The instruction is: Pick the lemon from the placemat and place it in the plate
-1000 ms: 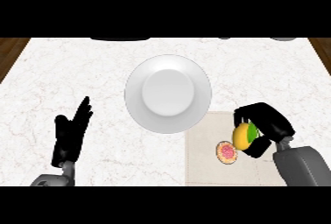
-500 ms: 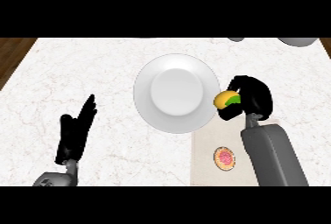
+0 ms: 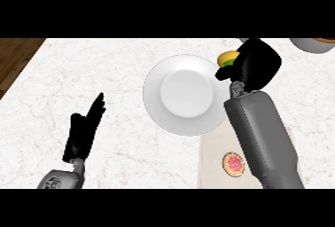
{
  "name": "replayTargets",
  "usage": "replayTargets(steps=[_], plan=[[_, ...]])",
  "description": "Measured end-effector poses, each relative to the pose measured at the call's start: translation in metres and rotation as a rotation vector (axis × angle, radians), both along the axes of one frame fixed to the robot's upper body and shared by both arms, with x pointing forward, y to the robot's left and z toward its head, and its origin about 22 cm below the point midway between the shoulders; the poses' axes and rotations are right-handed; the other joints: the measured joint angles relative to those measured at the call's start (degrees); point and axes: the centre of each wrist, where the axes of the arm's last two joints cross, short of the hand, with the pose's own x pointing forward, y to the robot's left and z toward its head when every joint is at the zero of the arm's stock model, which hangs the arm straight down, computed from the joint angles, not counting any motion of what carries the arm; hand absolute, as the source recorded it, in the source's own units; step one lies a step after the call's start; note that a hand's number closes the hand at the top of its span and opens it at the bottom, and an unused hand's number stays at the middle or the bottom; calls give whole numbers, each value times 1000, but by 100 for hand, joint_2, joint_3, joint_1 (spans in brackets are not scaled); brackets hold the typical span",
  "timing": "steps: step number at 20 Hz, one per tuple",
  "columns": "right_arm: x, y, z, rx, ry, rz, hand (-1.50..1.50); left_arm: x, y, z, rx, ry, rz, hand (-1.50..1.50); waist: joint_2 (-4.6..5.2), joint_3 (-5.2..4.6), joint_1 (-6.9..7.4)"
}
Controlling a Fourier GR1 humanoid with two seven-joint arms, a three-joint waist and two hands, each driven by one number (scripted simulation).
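**Lemon held at the plate's rim**

Pale marble counter (image 3: 98, 66) fills the view, with a strip of brown wood floor (image 3: 16, 57) at its far left. Near the middle sits the white plate (image 3: 186, 94), its dish bare.

Just right of the plate, at its upper rim, the right hand (image 3: 255, 66) curls round the lemon (image 3: 227, 57). Only part of the fruit shows, yellow with a touch of green below, peeking out on the hand's plate side; the rest is hidden by the black fingers. The lemon is beside the plate's rim, not over the dish. The grey right forearm (image 3: 262, 137) runs down from the hand along the plate's right edge.

Below the plate, to its lower right, lies the beige placemat (image 3: 212, 159), partly covered by the forearm. A small round pink-and-orange thing (image 3: 233, 163) rests on it.

Well left of the plate, the left hand (image 3: 83, 133) rests with fingers straight and pointing up, holding nothing.

Far right of the plate, at the counter's top corner, part of a pale bowl (image 3: 314, 44) shows.
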Motion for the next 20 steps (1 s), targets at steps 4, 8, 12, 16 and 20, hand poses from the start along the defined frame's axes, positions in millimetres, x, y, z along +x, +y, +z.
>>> replayTargets(steps=[4, 8, 12, 16, 20], plan=[[10, 15, 19, -83, -54, -95, 150, 4, -4, 2, -1, -1, -14, 0, 24, 18, 64], [20, 20, 27, -128, -72, -169, 150, 6, -6, 3, -2, -4, -21, 0, 46, 37, 91], [28, 18, 29, -141, -58, -218, 150, 10, -7, 4, -9, -2, -17, 0, 55, 52, 52], [35, 10, 23, -130, -16, -255, 150, 9, -8, 1, -11, 2, -14, 0, 50, 60, 15], [40, -1, 8, -89, 53, -281, 150, 9, -9, -1, -17, 6, -6, 0, 41, 69, -12]])
